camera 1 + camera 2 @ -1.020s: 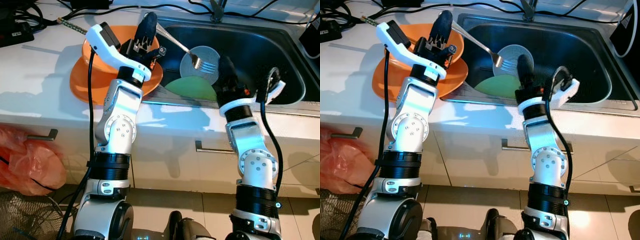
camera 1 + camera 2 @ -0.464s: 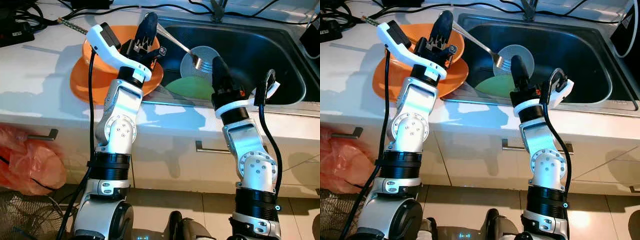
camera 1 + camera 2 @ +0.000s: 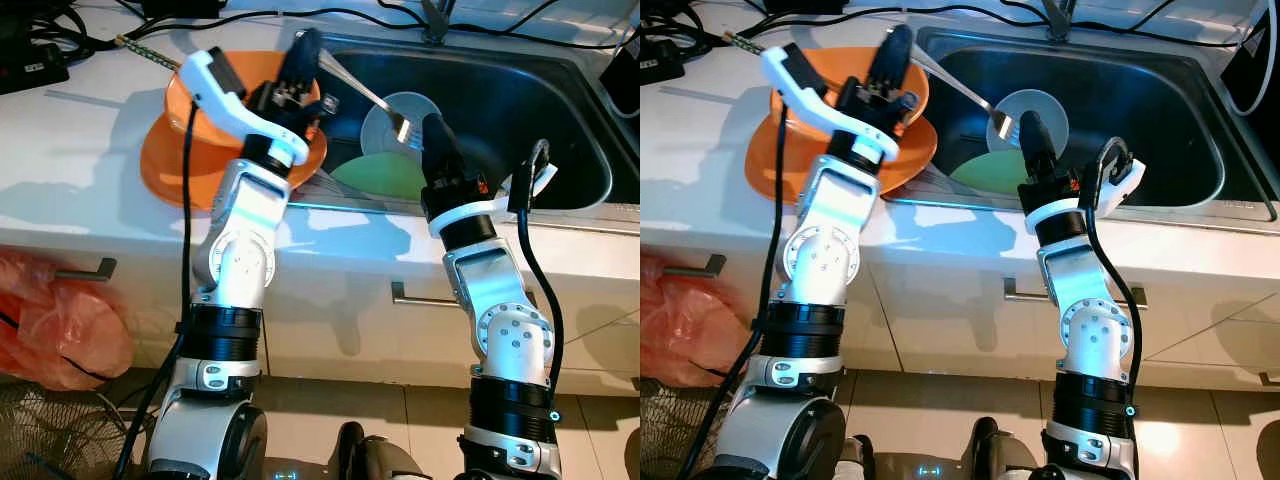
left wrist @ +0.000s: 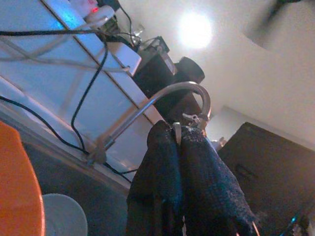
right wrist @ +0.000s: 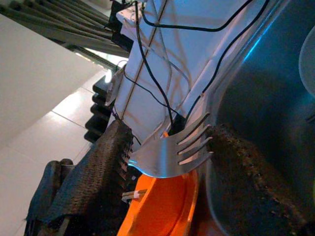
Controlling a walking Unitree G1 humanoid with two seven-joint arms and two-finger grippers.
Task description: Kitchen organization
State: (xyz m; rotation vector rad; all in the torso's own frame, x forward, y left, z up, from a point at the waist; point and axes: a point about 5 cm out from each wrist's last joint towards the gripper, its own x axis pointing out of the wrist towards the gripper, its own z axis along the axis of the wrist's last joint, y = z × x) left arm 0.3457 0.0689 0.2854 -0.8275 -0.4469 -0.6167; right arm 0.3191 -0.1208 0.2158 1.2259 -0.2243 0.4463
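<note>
Black fingers of the left gripper [image 3: 303, 52] are clenched on the handle of a metal fork [image 3: 368, 96], held above the left edge of the steel sink [image 3: 560, 110]. From that grip the fork slants out over the basin, its tines [image 5: 189, 145] ending between the spread, open fingers of the right gripper [image 3: 432, 135], which points up from the sink's front rim. In the right wrist view the tines lie in the gap between the two textured pads [image 5: 93, 182], close to one of them; whether they touch cannot be told. Beneath the fork, inside the sink, rest a pale grey plate [image 3: 385, 110] and a green plate [image 3: 375, 175]. Just left of the sink, orange dishes [image 3: 170, 155] sit stacked on the white counter [image 3: 80, 160]. Black cables [image 3: 250, 15] run along the counter's back edge.
</note>
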